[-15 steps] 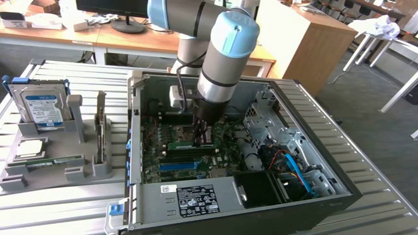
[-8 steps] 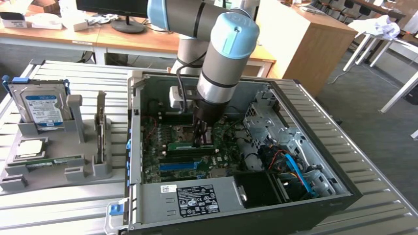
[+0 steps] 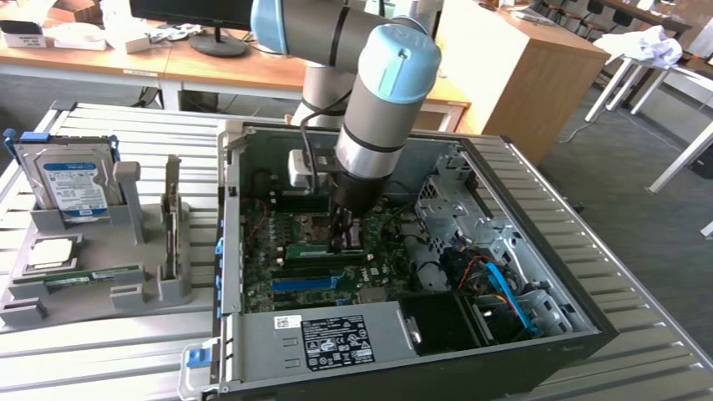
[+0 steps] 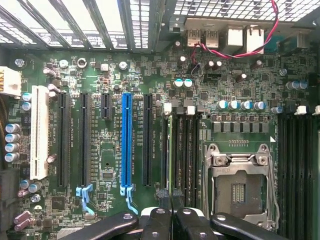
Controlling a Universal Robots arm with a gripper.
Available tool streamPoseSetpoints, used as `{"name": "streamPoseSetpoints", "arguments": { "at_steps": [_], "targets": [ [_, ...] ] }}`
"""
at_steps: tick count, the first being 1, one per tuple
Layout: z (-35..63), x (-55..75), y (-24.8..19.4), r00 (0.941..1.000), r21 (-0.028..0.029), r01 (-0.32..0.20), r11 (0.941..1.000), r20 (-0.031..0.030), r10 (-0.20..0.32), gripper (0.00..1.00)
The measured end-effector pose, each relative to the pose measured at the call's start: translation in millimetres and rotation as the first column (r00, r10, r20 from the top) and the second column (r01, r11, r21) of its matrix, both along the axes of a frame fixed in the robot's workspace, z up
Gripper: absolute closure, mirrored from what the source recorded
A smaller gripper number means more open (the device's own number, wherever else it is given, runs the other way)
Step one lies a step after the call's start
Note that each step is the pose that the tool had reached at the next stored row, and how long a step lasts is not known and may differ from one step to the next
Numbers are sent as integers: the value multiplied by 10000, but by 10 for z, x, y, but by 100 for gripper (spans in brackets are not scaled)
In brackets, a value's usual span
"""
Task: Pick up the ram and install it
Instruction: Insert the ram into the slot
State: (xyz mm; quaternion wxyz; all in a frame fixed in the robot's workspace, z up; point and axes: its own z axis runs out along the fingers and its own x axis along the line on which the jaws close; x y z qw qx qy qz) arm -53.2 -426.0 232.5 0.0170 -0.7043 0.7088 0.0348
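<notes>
1. The arm (image 3: 373, 109) is reached down into the open computer case (image 3: 334, 342), at the centre of the exterior view.
2. The pincer (image 3: 340, 238) is held low over the motherboard (image 3: 284, 230). In the wrist view the pincer (image 4: 170, 200) is seen at the bottom centre.
3. The pincer fingers (image 4: 161, 220) are closed almost together, clamped on the ram (image 4: 170, 150).
4. In the wrist view the ram is seen edge-on as a thin green strip running up from the fingertips. It is lined up with the dark memory slots (image 4: 184, 150), between the blue slot (image 4: 126, 142) and the CPU socket (image 4: 239, 185).
5. In the exterior view the ram (image 3: 312, 249) is seen as a short green bar just left of the pincer tips, down at board level.
6. Whether the ram is fully seated in its slot cannot be told.
7. A grey holder (image 3: 100, 292) is set on the slatted table (image 3: 112, 368) at the left of the exterior view, beside the case.
8. A hard drive (image 3: 73, 184) and an expansion card (image 3: 170, 217) are stood upright in the holder.
</notes>
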Motion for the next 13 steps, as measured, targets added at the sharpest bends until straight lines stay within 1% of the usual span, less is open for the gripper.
{"name": "streamPoseSetpoints", "arguments": {
  "at_steps": [13],
  "targets": [
    [-39, -12, -10, 10000, 1, 1, 10000, 0, -1, 88]
  ]
}}
